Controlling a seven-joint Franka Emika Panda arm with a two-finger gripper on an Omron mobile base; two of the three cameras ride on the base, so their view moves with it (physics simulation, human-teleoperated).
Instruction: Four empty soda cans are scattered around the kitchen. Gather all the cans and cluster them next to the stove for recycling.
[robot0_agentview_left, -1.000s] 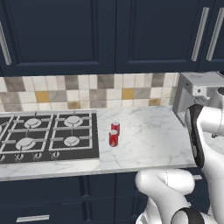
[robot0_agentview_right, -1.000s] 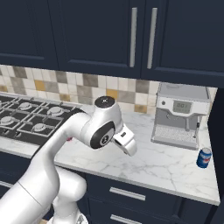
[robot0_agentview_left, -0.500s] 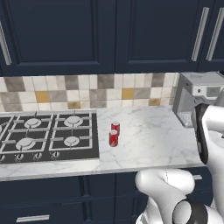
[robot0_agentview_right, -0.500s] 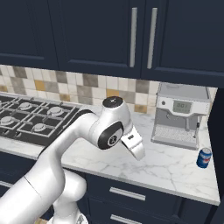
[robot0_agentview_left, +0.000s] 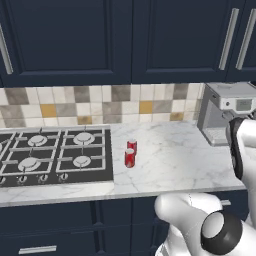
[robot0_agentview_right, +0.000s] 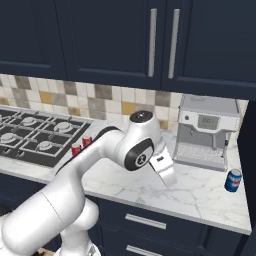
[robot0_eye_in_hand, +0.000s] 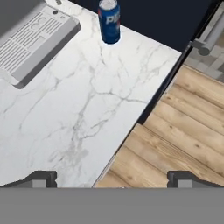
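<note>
Two red soda cans (robot0_agentview_left: 129, 158) (robot0_agentview_left: 132, 145) stand close together on the marble counter just right of the black stove (robot0_agentview_left: 55, 155); from the right base they show as cans (robot0_agentview_right: 76, 149) (robot0_agentview_right: 87, 141) beside the stove (robot0_agentview_right: 35, 140). A blue soda can (robot0_agentview_right: 233, 180) stands upright near the counter's right end, in front of the coffee machine's right side. In the hand view this blue can (robot0_eye_in_hand: 109, 21) sits far ahead at the top. My gripper (robot0_agentview_right: 169, 179) hovers over the counter's front edge, left of the blue can, open and empty (robot0_eye_in_hand: 112, 180).
A silver coffee machine (robot0_agentview_right: 207, 132) stands against the backsplash at the right, its drip tray (robot0_eye_in_hand: 30, 39) at the hand view's upper left. The counter's front edge (robot0_eye_in_hand: 144, 113) runs diagonally, with wooden floor (robot0_eye_in_hand: 183, 131) beyond. Navy cabinets hang above.
The arm has swung to the right along the counter, carrying the open gripper closer to the coffee machine and the blue can. The cans have not moved.
</note>
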